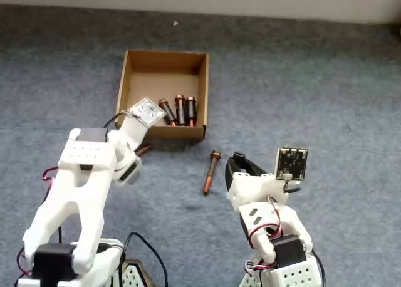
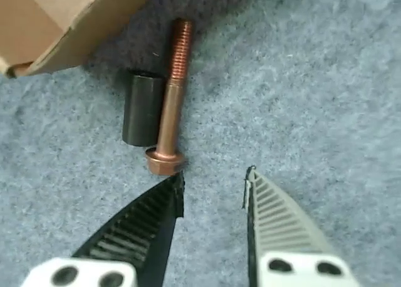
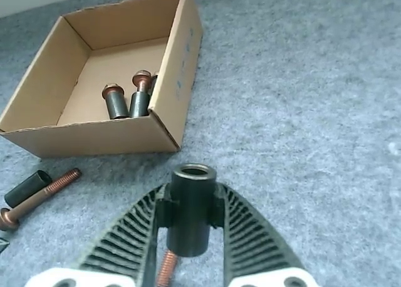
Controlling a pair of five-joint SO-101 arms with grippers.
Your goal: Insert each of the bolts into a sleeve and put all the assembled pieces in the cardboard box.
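From above, the open brown cardboard box (image 1: 163,86) sits on the grey felt tabletop (image 1: 326,93). Three sleeved bolts (image 1: 180,109) lie side by side inside it, against its near wall. My white left arm (image 1: 88,174) ends at the box's near left corner, and my white right arm (image 1: 266,202) stands off to the right. A bare copper-coloured bolt (image 1: 212,172) lies on the felt between the box and that arm.

At my left wrist, my left hand (image 2: 213,180) is spread apart with nothing in it. Its black fingertip (image 2: 175,187) is right at the head of another copper-coloured bolt (image 2: 169,105). That bolt lies flat, touching a short black cylindrical sleeve (image 2: 143,108) alongside it, just outside a corner of the box.

At my right wrist, my right hand (image 3: 191,196) is clamped on a second black sleeve (image 3: 191,218), held upright with its open bore up. A stretch of copper thread (image 3: 166,265) shows below it between my fingers. Beyond, the box holds the sleeved bolts, and the loose bolt and sleeve lie outside its near wall.
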